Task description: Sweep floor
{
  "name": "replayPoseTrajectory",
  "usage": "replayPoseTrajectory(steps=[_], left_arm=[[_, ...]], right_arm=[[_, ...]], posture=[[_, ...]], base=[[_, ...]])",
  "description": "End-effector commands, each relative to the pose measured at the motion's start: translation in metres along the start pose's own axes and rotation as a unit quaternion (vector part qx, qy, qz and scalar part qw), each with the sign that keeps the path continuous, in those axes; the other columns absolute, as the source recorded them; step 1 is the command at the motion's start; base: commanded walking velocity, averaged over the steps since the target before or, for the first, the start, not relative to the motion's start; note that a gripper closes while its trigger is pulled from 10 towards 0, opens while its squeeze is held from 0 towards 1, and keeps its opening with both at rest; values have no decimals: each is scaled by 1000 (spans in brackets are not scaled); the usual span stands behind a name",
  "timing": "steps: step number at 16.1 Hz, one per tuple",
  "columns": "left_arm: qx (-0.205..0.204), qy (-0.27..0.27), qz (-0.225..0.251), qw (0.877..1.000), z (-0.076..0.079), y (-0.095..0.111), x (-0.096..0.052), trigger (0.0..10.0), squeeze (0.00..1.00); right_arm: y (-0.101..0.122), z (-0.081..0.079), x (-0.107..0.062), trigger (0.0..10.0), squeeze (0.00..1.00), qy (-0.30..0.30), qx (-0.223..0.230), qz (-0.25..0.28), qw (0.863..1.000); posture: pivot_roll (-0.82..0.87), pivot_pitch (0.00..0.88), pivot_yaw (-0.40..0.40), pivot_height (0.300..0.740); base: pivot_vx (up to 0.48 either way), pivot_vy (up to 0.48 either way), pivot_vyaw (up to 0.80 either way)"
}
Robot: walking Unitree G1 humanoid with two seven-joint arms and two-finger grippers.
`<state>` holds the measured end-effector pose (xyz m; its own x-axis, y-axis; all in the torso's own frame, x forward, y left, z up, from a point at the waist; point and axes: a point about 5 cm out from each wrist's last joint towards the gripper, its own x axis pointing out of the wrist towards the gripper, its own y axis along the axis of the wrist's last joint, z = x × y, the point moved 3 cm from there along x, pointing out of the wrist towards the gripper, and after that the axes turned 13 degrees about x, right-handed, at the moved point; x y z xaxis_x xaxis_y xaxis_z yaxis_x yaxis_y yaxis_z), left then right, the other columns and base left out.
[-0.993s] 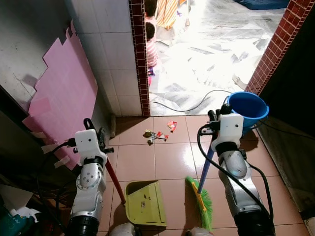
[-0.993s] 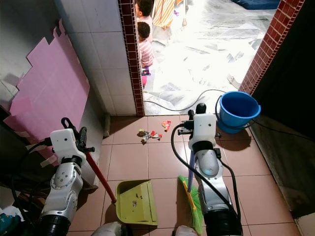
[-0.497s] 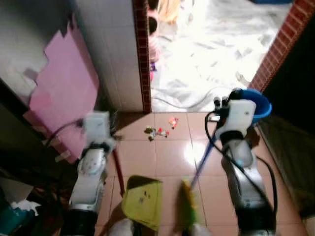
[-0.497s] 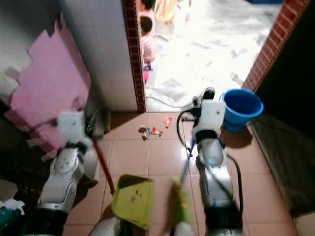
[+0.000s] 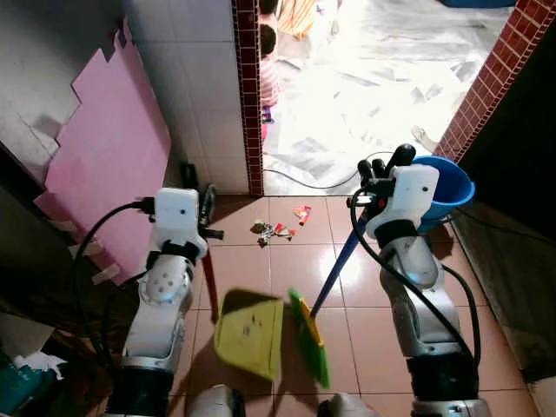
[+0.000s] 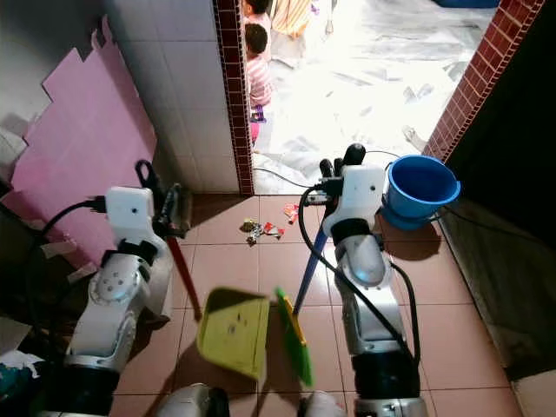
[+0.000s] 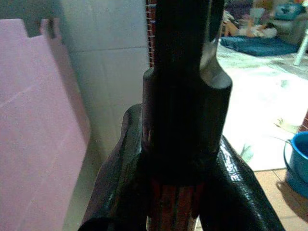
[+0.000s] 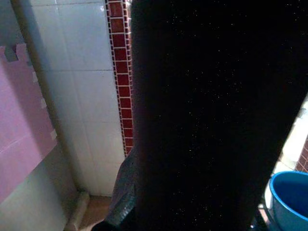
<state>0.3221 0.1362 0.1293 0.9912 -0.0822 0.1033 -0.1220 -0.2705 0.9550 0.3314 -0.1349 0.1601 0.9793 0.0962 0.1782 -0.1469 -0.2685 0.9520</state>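
Litter (image 5: pixel 276 232) lay on tiles near the doorway. Broom (image 5: pixel 309 337), apparently clamped in right gripper (image 5: pixel 380 167), angled behind it; dustpan (image 5: pixel 248 334), by red handle in closed left gripper (image 5: pixel 202 208), alongside to catch.

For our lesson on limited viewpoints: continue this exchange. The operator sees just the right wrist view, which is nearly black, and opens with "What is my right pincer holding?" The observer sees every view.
Observer: The right pincer grips the blue handle of the broom; its green head is low, beside the dustpan.
Operator: Where is the litter?
Observer: The litter lies on the tiles ahead of both tools, near the doorway and apart from them.
Operator: Who has the dustpan?
Observer: The left pincer is closed on its red handle.
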Motion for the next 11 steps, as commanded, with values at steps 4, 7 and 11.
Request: replayPoseTrajectory(steps=[4,7,11], left_arm=[[-14,27,51,998,-9,27,11,10000,0],[-20,24,50,998,-7,28,14,10000,0],[-25,20,46,998,-2,26,13,10000,0]], right_arm=[[10,-9,4,10000,0,22,-3,17,1000],[11,-10,6,10000,0,22,2,19,1000],[16,-17,9,10000,0,39,-26,34,998]], posture=[[-27,92,23,740],[-25,94,24,740],[-24,89,21,740]], base=[[169,0,739],[347,0,0],[347,0,0]])
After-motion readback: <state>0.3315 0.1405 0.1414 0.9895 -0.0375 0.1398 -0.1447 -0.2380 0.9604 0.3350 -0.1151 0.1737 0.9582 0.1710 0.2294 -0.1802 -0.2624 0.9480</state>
